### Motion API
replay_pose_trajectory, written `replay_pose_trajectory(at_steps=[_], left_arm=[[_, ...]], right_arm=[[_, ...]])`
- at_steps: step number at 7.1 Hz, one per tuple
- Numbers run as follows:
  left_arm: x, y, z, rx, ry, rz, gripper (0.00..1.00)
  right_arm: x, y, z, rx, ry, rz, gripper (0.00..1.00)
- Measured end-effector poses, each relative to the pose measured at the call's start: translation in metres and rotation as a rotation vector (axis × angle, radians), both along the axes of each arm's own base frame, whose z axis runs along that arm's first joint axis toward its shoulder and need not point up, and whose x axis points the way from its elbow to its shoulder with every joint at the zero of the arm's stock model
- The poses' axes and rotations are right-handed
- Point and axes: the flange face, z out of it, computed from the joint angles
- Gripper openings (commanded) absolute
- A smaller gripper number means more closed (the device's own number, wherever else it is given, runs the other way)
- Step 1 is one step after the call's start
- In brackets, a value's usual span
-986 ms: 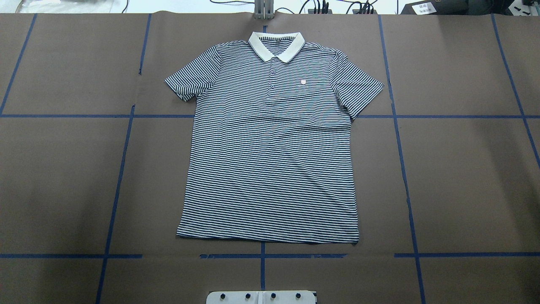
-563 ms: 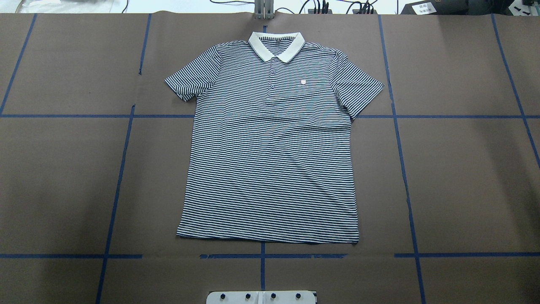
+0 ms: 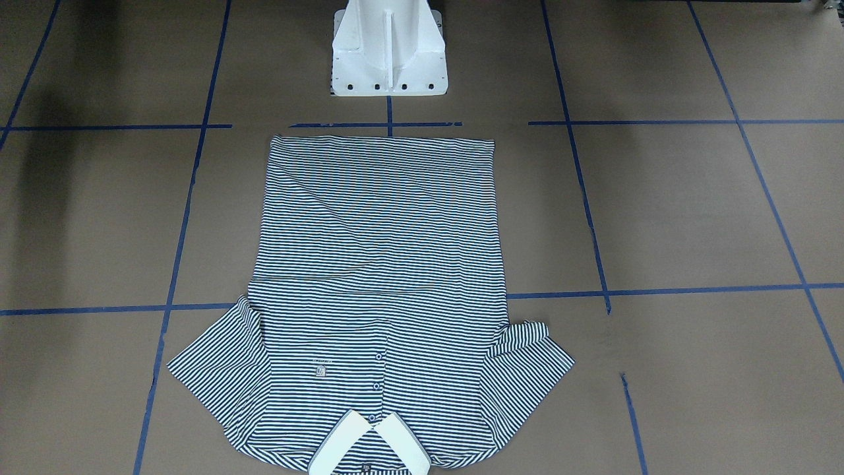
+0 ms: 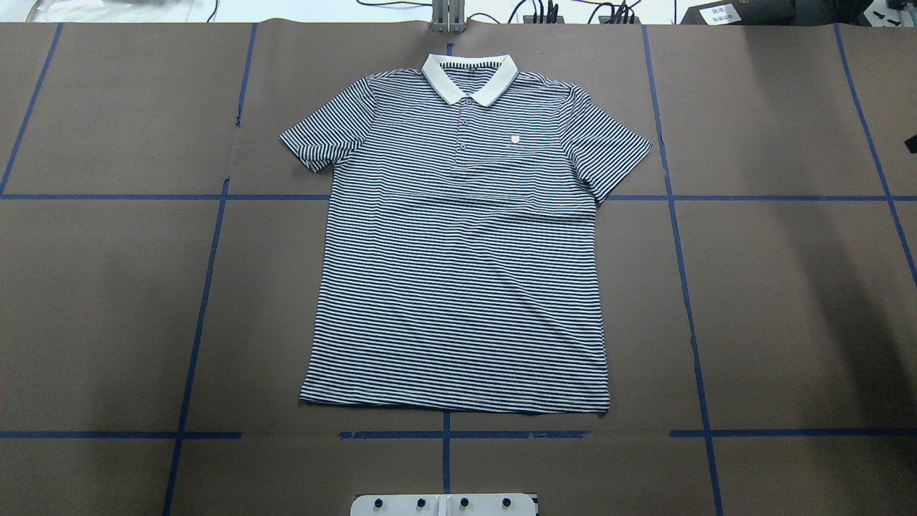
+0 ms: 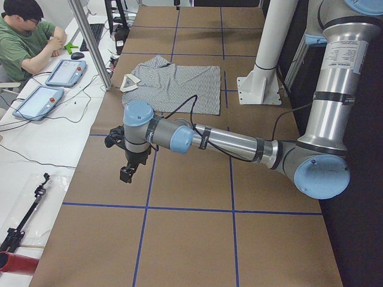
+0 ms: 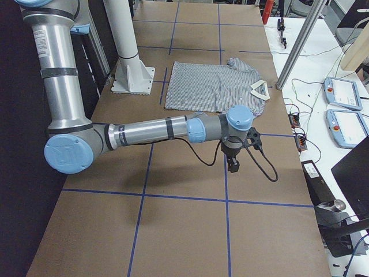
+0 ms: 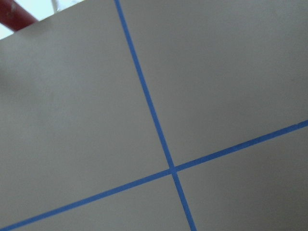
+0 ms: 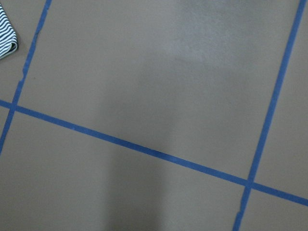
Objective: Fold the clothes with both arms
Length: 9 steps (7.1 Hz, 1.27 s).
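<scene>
The striped shirt [image 4: 458,272] lies flat, buttons up, in the middle of the worktop [image 4: 788,301] — collar [image 4: 469,75] toward the far edge, hem near the white base [image 3: 389,46]. The left gripper [image 5: 127,173] and right gripper [image 6: 233,166] hang over opposite ends, well apart from it — I cannot tell whether their jaws are apart or together.

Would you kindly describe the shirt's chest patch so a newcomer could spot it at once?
A striped polo shirt lies flat on the brown table, white collar at the far edge. In the overhead view, the chest patch sits just right of the buttons: a tiny pale shield, unlike the round buttons.
</scene>
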Motion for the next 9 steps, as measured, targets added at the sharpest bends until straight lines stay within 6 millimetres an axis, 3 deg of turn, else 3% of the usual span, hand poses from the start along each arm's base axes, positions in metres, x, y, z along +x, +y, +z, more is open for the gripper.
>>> replay_pose_trajectory(at_steps=[2,3,4,7,9], left_arm=[[0.024,-0.02,-0.024,0.053,0.034,-0.019,1.0],[0.046,-0.023,-0.024,0.052,0.043,-0.001,1.0],[0.056,-0.024,-0.022,0.046,0.053,0.0,1.0],[0.063,-0.026,-0.026,0.019,0.086,-0.048,1.0],[0.063,-0.026,-0.027,0.014,0.091,-0.056,1.0]], right_arm=[[-0.097,-0.06,-0.042,-0.054,-0.03,0.031,1.0],[-0.143,-0.082,-0.06,-0.062,-0.045,0.049,1.0],[-0.186,-0.091,-0.076,-0.066,-0.053,0.077,1.0],[-0.306,-0.082,-0.101,-0.042,-0.03,0.242,1.0],[-0.348,-0.078,-0.102,-0.029,-0.004,0.256,0.98]])
